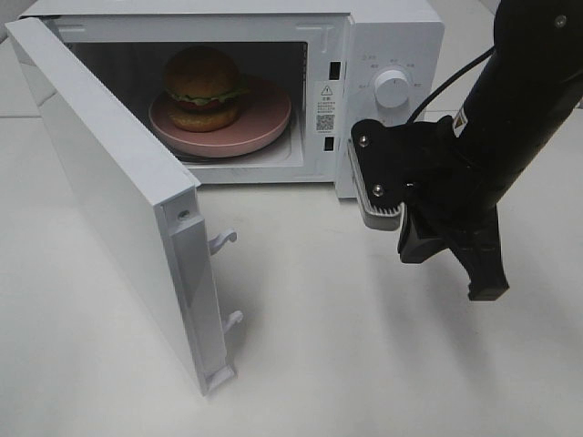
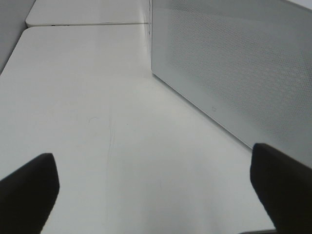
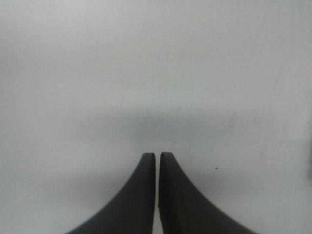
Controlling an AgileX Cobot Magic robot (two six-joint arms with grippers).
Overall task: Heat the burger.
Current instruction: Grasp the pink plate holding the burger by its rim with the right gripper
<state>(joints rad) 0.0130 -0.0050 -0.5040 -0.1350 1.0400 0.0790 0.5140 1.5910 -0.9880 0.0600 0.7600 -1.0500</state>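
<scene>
The burger (image 1: 202, 86) sits on a pink plate (image 1: 269, 123) inside the white microwave (image 1: 392, 45), whose door (image 1: 100, 182) stands wide open to the left. My right gripper (image 1: 487, 289) hangs over the table in front of the microwave's control panel, pointing down. In the right wrist view its fingertips (image 3: 157, 157) are pressed together with nothing between them, above bare white table. My left gripper (image 2: 156, 190) is open and empty, its two fingers far apart, low over the table beside the door's dotted outer face (image 2: 234, 73). The exterior high view does not show the left arm.
The open door reaches far out over the table's left half, with two white latch hooks (image 1: 223, 241) on its free edge. A round knob (image 1: 393, 89) sits on the microwave's panel. The right arm's black cable (image 1: 446, 91) runs past that panel.
</scene>
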